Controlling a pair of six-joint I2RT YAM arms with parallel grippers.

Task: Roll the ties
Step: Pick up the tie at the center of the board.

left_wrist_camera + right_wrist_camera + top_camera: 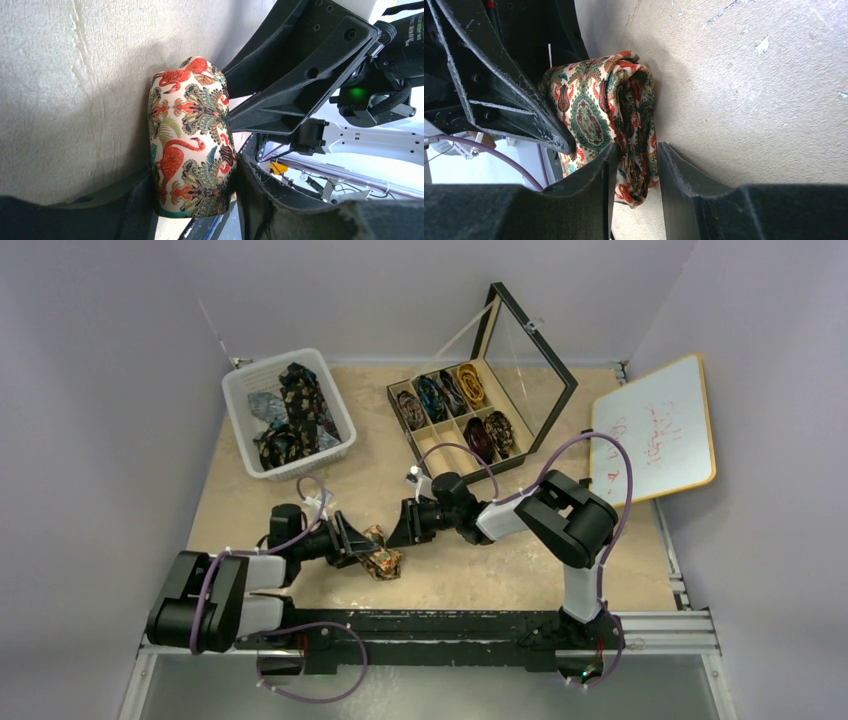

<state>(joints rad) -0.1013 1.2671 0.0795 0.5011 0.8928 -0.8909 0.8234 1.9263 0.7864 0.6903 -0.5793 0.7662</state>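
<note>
Near the front of the tan worktop (480, 560), roughly midway between the two arms, a rolled tie (383, 558) rests against the surface. It is cream, printed with red flamingos and green and orange feather shapes, and is wound into a short, fat bundle. Both arms reach in low and meet at it from opposite sides.

The left fingers (246, 175) have the roll between them. One dark finger lies against each side of its lower half, and the fabric fills the space from one to the other, so they are closing on it. From that wrist the roll (192, 137) bulges beyond the fingertips, with the worktop right behind it and the other arm's black finger just beside its upper edge.

The right fingers (605, 167) come in from the far side and are partly open around the outer layers at the roll's end. Folded cloth sits in the narrow gap between them, and the rest of the bundle (594, 110) spreads out to one side, pressed up against a left finger.

At the back left stands a white basket (232, 400) with loose ties (297, 405) heaped in it, mostly dark and blue. To its right is a black compartment box (437, 440) with its glass lid propped open, and coiled ties (432, 397) sit in several sections. A whiteboard (650, 430) with red writing leans at the right edge.
</note>
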